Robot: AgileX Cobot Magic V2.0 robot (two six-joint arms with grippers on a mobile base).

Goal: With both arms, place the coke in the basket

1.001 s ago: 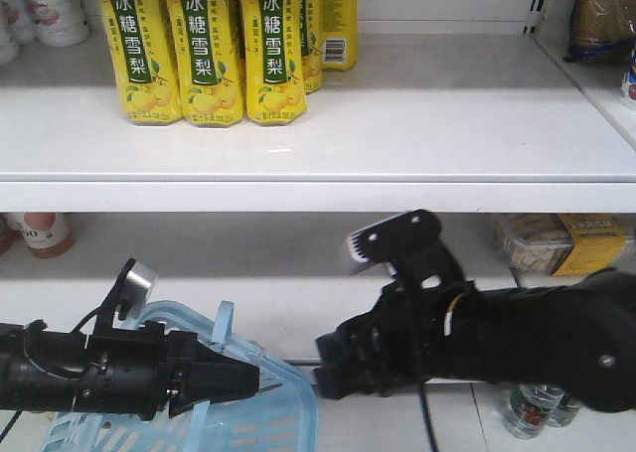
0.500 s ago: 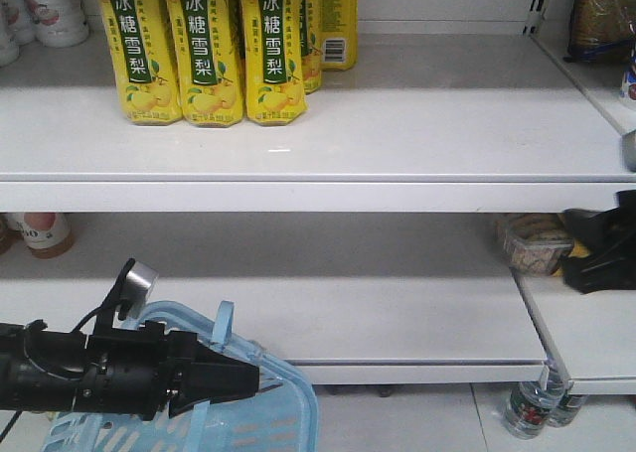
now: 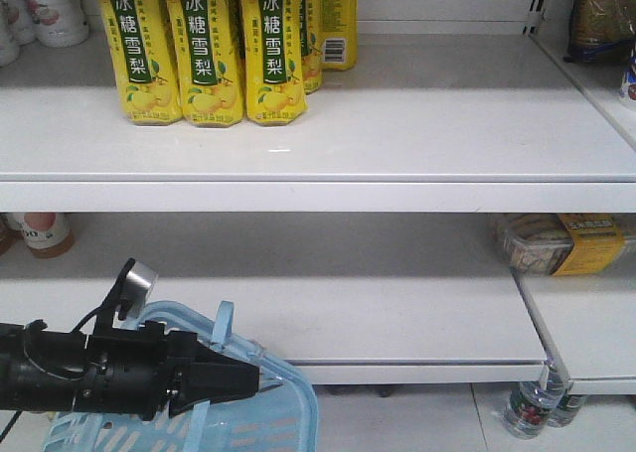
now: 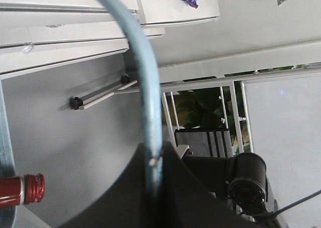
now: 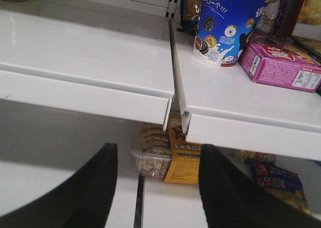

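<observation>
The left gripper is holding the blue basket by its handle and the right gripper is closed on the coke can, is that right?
Not quite. The left gripper does hold the basket by its handle, but the right wrist view shows the right gripper open and empty, facing shelves; no coke can is visible.

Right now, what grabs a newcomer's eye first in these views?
The row of yellow pear-drink bottles on the top shelf, upper left. Below, the left hand is shut on the handle of the light blue basket at bottom left. In the right wrist view, the right hand is open facing a clear food pack with a yellow-orange label.
</observation>
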